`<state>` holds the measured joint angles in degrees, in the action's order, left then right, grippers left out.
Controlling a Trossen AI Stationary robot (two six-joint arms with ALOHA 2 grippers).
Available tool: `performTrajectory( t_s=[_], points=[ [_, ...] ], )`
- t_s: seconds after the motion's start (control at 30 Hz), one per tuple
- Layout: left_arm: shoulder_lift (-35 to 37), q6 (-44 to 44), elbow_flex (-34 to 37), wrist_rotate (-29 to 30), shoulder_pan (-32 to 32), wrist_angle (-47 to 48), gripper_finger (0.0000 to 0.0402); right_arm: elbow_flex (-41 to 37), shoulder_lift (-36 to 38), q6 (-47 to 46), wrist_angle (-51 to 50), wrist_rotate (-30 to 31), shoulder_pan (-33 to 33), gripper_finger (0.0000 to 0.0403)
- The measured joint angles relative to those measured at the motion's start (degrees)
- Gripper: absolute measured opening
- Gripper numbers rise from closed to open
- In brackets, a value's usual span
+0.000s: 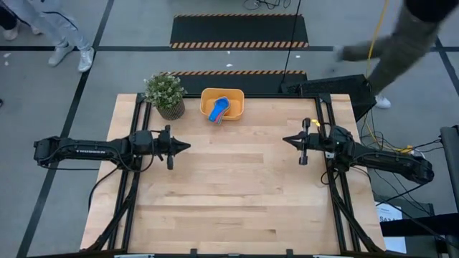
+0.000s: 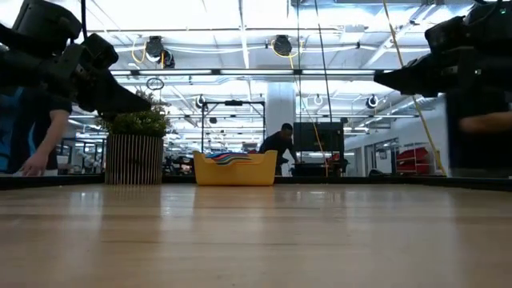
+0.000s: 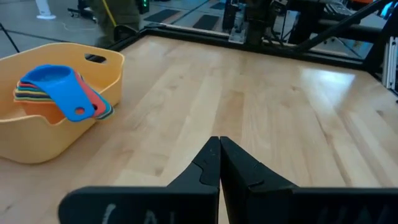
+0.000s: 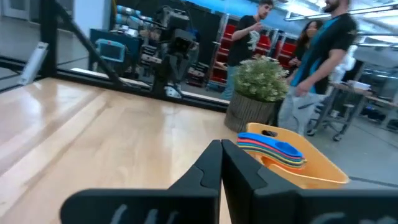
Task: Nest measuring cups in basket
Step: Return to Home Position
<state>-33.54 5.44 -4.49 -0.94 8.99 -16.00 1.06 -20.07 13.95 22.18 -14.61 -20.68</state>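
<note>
The orange-yellow basket (image 1: 222, 104) stands at the table's far edge, right of the potted plant. The measuring cups (image 1: 218, 110) sit stacked inside it, a light blue one on top, with red, orange, yellow and green rims showing beneath in the left wrist view (image 3: 59, 93) and the right wrist view (image 4: 277, 149). The basket (image 2: 234, 168) also shows in the low view. My left gripper (image 1: 188, 147) hovers shut over the table's left part. My right gripper (image 1: 285, 140) hovers shut over the right part. Both point toward the table's middle and hold nothing.
A small potted green plant (image 1: 166, 94) stands left of the basket at the far edge. Bare wooden tabletop (image 1: 237, 186) spreads between and in front of the arms. People move in the room beyond the table (image 4: 323, 56).
</note>
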Motion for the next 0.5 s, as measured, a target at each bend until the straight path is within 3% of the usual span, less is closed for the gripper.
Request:
performTrajectory(
  t_s=[0.13, 0.5],
  points=[
    [0.0, -0.2, 0.0, 0.0, 0.0, 0.0, 0.0, -0.1, 3.2, 0.4, -0.1, 4.1, 0.0, 0.0],
    [0.0, 0.7, 0.0, 1.0, 0.0, 1.4, 0.0, -0.2, 16.1, -0.1, -5.7, 2.5, 2.4, 0.0]
  ],
)
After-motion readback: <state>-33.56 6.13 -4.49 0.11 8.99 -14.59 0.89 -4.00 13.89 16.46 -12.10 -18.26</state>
